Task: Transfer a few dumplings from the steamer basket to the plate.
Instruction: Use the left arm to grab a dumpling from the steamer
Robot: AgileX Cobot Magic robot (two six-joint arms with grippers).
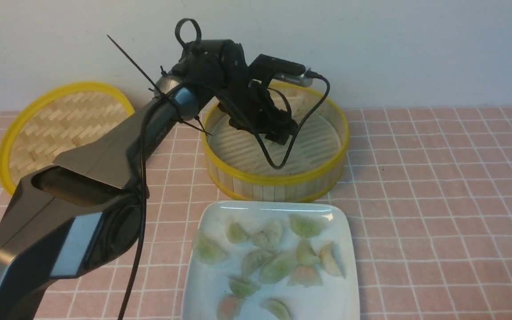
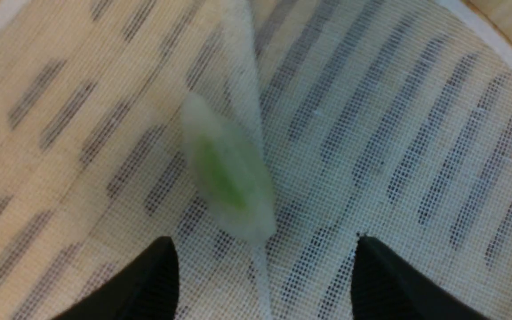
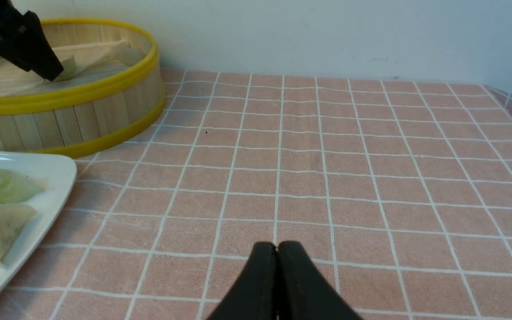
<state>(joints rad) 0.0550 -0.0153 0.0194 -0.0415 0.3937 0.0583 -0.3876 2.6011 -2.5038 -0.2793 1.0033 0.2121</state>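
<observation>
A pink cloth with a white grid (image 1: 438,178) covers the tabletop. The robot's dark left arm (image 1: 105,155) reaches from the near left corner to the steamer basket (image 1: 278,180) by the middle of the far edge. The basket is a round drum of upright bamboo slats between yellow rims. Its shallow herringbone-woven lid (image 1: 56,124) leans by the far left edge.

The glossy white rounded-square plate (image 1: 207,284) sits at the near edge, just in front of the basket. It already carries about ten dumplings (image 1: 278,266), so the job looks largely done. What remains, if anything, is the basket's leftovers.

Inside the basket a pale mesh liner (image 2: 371,133), creased by one raised fold, lies over the slatted floor. The left gripper (image 2: 265,242) hangs low over it with its black jaws spread wide and nothing between them. One dumpling (image 2: 227,178) lies on the liner against the fold, just ahead of the jaws: a soft translucent crescent with green filling. The arm hides part of the basket floor, so whether others remain cannot be told.

The right gripper (image 3: 277,249) hovers well above bare cloth toward the right edge, its jaws pressed together and empty.
</observation>
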